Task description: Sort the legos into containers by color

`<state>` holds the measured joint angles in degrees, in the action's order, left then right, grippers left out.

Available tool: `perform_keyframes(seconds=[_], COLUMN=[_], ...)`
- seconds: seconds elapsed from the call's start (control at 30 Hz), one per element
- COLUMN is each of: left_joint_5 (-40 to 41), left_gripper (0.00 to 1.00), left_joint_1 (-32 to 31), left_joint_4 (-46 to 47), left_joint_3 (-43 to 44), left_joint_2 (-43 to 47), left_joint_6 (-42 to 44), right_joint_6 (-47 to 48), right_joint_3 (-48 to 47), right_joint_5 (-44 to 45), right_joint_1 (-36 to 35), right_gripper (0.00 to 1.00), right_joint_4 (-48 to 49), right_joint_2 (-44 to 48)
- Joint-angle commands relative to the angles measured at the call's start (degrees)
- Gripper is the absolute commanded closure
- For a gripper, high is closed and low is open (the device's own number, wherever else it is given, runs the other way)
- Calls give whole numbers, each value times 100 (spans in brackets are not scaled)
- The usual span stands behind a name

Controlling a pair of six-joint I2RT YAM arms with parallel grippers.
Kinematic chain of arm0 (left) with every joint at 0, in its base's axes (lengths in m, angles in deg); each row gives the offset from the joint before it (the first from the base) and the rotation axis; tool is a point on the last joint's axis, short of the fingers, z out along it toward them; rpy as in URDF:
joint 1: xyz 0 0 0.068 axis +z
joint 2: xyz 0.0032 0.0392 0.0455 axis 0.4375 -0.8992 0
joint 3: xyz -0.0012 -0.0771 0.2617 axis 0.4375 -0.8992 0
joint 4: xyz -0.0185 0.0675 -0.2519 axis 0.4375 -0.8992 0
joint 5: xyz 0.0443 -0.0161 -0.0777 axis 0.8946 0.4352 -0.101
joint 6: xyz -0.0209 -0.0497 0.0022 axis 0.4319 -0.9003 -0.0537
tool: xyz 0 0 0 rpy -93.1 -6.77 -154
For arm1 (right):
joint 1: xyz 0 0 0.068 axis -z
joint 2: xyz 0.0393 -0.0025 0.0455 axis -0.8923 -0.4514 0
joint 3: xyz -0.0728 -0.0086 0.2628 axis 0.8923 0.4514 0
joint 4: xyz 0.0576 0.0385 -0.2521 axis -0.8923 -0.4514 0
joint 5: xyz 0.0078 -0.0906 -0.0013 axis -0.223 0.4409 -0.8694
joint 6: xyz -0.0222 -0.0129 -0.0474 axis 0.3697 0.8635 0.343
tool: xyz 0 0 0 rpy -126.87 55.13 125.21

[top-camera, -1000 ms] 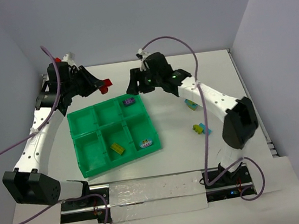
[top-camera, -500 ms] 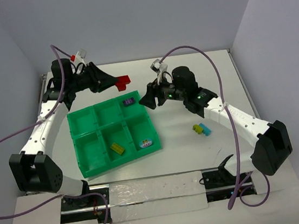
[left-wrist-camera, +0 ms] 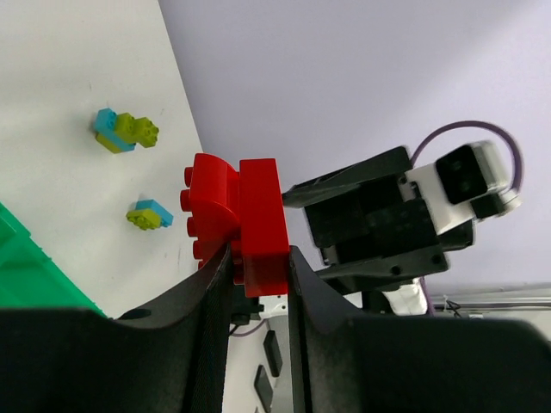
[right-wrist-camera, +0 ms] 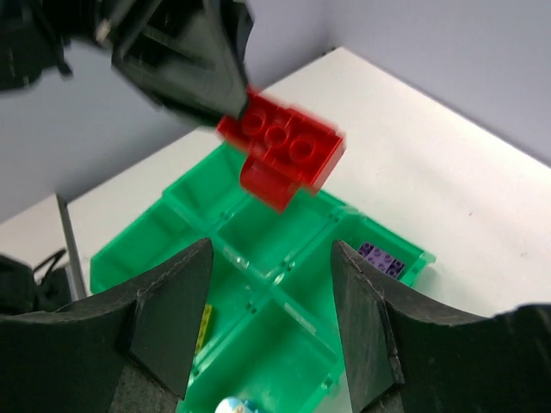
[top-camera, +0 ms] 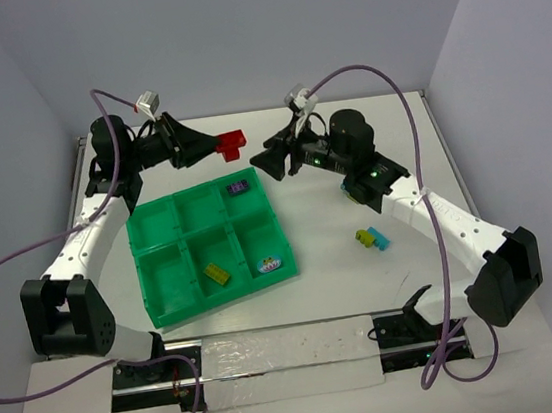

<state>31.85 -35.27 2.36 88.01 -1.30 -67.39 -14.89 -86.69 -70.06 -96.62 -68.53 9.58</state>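
Note:
My left gripper (top-camera: 215, 151) is shut on a red lego (top-camera: 232, 144) and holds it in the air past the far edge of the green tray (top-camera: 164, 276). In the left wrist view the red lego (left-wrist-camera: 239, 219) sits between my fingers (left-wrist-camera: 215, 292). My right gripper (top-camera: 271, 162) is open and empty, facing the red lego from the right, a short gap away. In the right wrist view the red lego (right-wrist-camera: 280, 155) hangs above the tray (right-wrist-camera: 275, 232), beyond my open gripper (right-wrist-camera: 271, 254). A purple lego (top-camera: 238, 187) lies in the far right compartment.
A yellow lego (top-camera: 217, 273) lies in the near middle compartment and a light blue piece (top-camera: 270, 264) in the near right one. A yellow-green and blue lego pair (top-camera: 370, 239) lies on the table right of the tray; another (top-camera: 348, 190) lies partly under my right arm.
My left gripper has carried the red lego to the right and higher. My right gripper pulled back from the tray's far edge, then rose toward the red lego.

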Motion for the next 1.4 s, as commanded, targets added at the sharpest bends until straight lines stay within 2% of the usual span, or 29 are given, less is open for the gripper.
perform_keyframes(seconds=[0.0,0.1,0.17,0.23,0.27,0.4,0.5,0.67,0.8,1.13,1.37], left_joint_5=[82,607,879,1433,1753,2128,2111,2011,2023,2013,2034], left_gripper=[100,100,100,100,100,100,100,100,100,100,100], left_joint_1=[175,238,221,193,186,186,186,186,186,195,212], left_joint_4=[1611,2186,1750,354,9,-438,-488,-914,-957,-982,-980], left_joint_3=[-516,-812,-698,-318,-99,-51,-84,-5,-72,-131,-149], left_joint_2=[294,286,345,423,478,650,669,576,609,664,735], left_joint_6=[-1072,-1761,-1671,-1273,-1105,-1278,-1344,-1200,-1164,-1144,-1126], right_joint_6=[-299,-842,-1081,-1312,-1356,-1488,-1467,-796,-456,-696,-803], right_joint_3=[-845,-889,-957,-1169,-1201,-1488,-1733,-2371,-2521,-2563,-2823], right_joint_5=[315,651,699,1072,1247,1800,1666,1257,1158,1478,1789], right_joint_1=[67,58,67,-8,-70,-306,-358,-595,-726,-953,-1005], right_gripper=[37,38,37,34,34,31,29,26,26,25,27], right_joint_4=[-707,-778,-789,-891,-947,-1154,-1252,-1532,-1519,-1076,-1127], right_joint_2=[-275,-337,-370,-511,-547,-853,-1119,-1719,-1931,-2230,-2446])
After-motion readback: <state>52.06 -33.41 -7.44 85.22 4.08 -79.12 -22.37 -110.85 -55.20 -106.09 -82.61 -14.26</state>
